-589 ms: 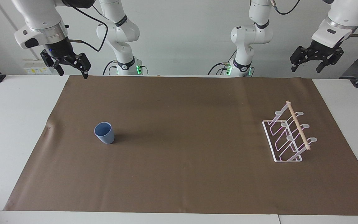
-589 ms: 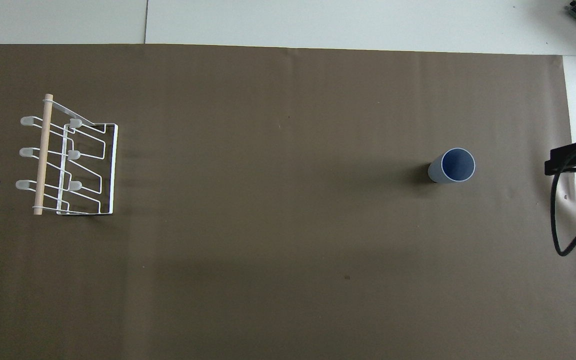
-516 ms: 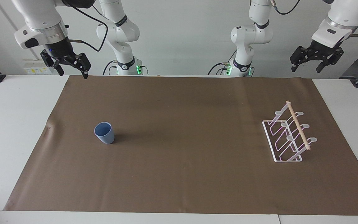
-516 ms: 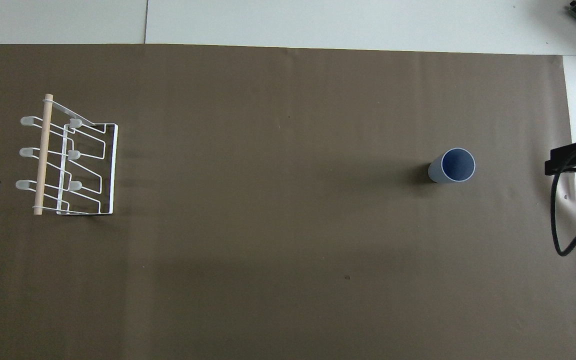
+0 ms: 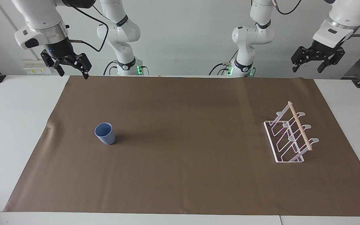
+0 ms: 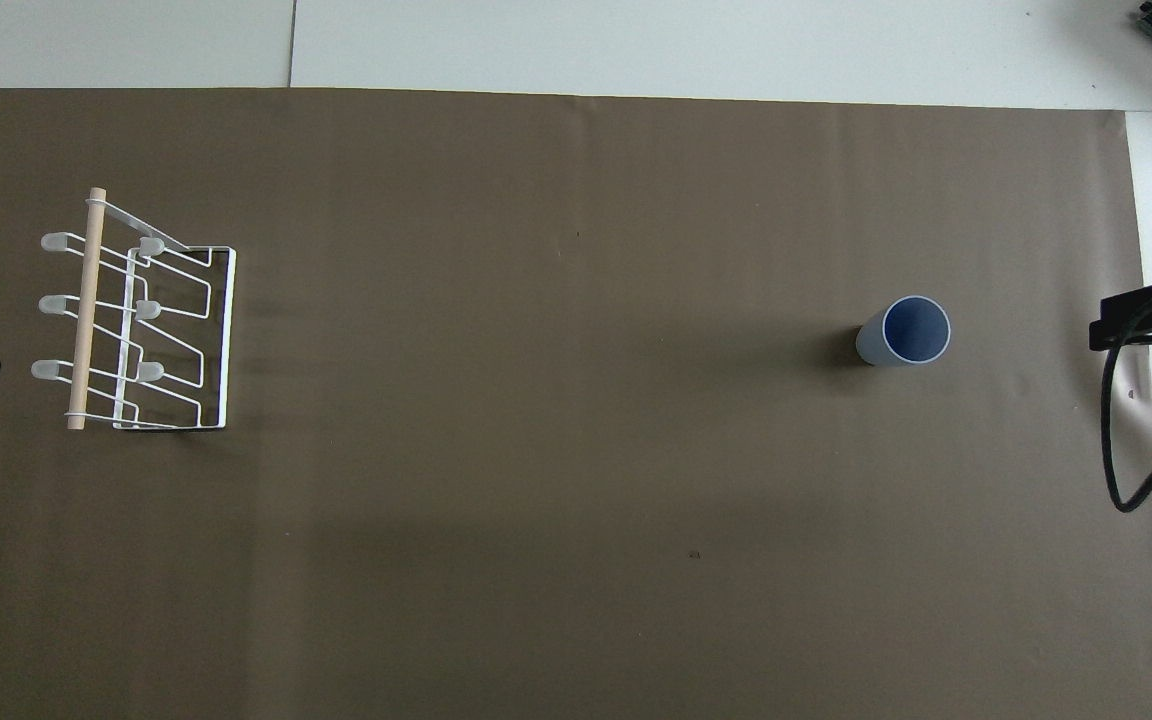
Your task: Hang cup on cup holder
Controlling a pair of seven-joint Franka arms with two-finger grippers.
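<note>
Facing view — both arms raised at the robots' edge of the table

Right gripper (image 5: pixel 72 66) and left gripper (image 5: pixel 308 61) hang spread and empty; farther out, the cup (image 5: pixel 105 133) stands upright on the brown mat (image 5: pixel 180 175) toward the right arm's end — well apart from the cup holder (image 5: pixel 290 136) toward the left arm's end

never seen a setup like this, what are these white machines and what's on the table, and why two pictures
They are two robot arms bolted at one edge of a table. One picture faces them from across the table; the other looks down from above their end, so its sides are swapped. Each arm ends in a black two-fingered tool. The right tool and the left tool are both raised, open and holding nothing. On the brown mat a blue cup stands upright toward the right arm's end. A white wire cup holder stands toward the left arm's end.
</note>
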